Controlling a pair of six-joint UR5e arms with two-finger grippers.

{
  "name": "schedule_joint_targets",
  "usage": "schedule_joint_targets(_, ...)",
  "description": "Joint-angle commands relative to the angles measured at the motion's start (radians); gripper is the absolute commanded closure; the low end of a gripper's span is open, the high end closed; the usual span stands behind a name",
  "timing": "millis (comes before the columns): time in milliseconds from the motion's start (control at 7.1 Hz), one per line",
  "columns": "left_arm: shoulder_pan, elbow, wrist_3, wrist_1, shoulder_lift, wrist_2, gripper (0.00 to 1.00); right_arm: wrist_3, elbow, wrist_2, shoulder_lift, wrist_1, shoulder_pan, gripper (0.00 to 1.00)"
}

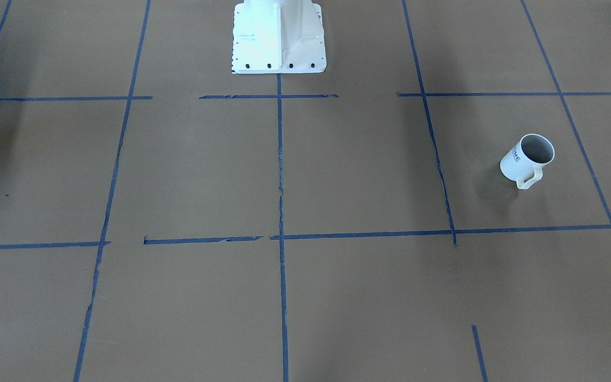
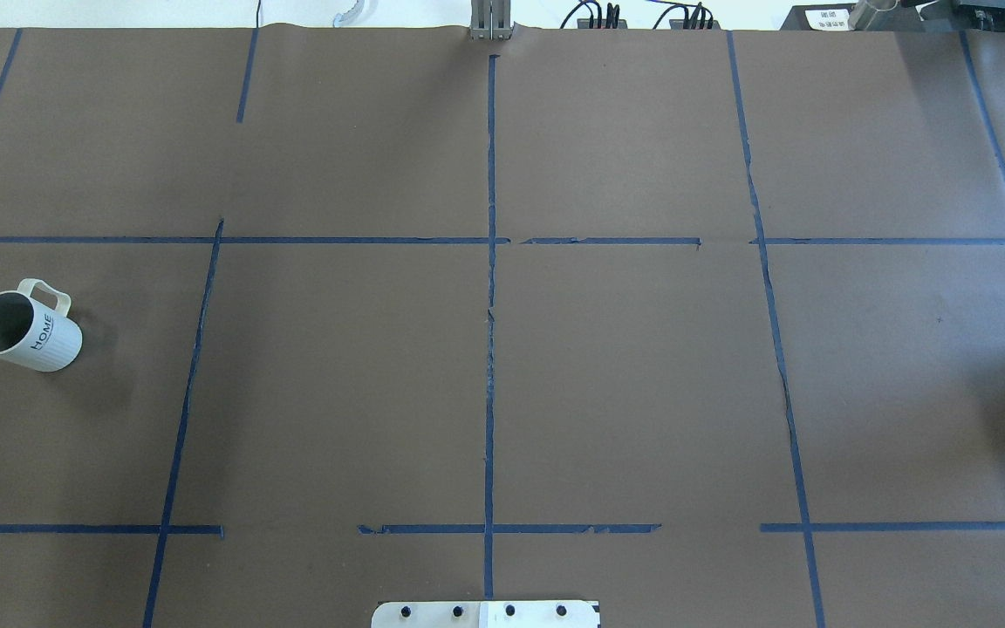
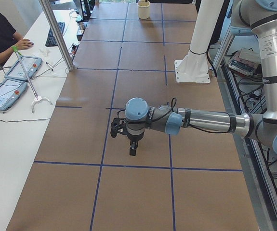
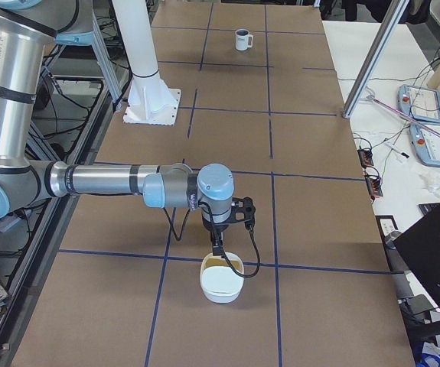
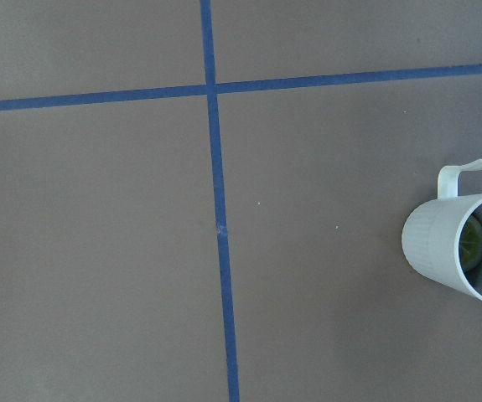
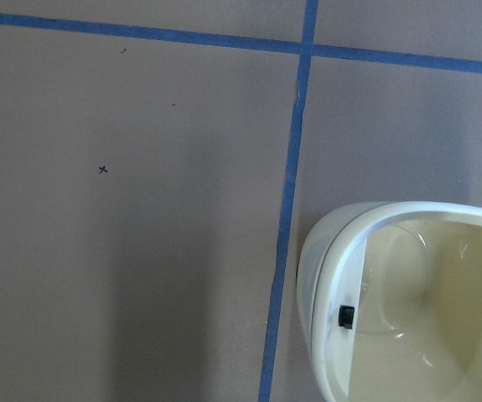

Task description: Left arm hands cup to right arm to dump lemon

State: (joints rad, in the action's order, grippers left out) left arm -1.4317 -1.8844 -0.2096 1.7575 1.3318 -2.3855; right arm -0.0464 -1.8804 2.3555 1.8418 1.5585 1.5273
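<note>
Here, a wide table [image 2: 502, 392] covered in brown paper is divided into squares by blue tape lines [image 2: 490, 349]. One white ribbed cup [image 2: 24, 330] stands upright inside a taped square, far out on the robot's left side. Its squared handle points away from the robot, toward the operators' side, and dark "HOME" lettering shows on its wall. The left wrist camera looks down into the cup, where a small yellow-green lemon [image 5: 470, 243] lies at the bottom of the grey inside. The left arm [image 3: 205, 120] stretches out level above the table with its black left gripper [image 3: 131, 144] pointing downward. Only the side camera shows that gripper clearly, so I cannot tell how wide its fingers stand, and no object shows between them. At the opposite end, the right arm [image 4: 105, 182] reaches out in the same way. Its right gripper [image 4: 218, 248] hangs just above a cream bowl [image 4: 221, 285] that sits beside a tape line, and I cannot tell whether those fingers are spread or closed either. The cup and the bowl are well apart, at opposite ends of the table.
</note>
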Motion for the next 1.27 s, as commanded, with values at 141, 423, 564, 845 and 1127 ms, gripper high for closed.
schedule_joint_targets(141,0.250,0.010,-0.354,0.155,0.061,0.088,0.00,0.005,0.010,0.005,0.000,-0.078,-0.015,0.00)
schedule_joint_targets(423,0.284,0.089,-0.370,0.160,0.110,0.147,0.00,0.005,0.015,0.005,0.000,-0.081,-0.029,0.00)
schedule_joint_targets(564,0.292,0.097,-0.372,0.158,0.113,0.141,0.00,0.005,0.014,0.005,0.000,-0.084,-0.029,0.00)
schedule_joint_targets(845,0.309,0.140,-0.375,0.157,0.157,0.135,0.00,0.005,0.015,0.005,-0.001,-0.084,-0.032,0.00)
schedule_joint_targets(1127,0.342,0.181,-0.376,0.157,0.190,0.135,0.00,0.005,0.014,0.007,-0.001,-0.084,-0.032,0.00)
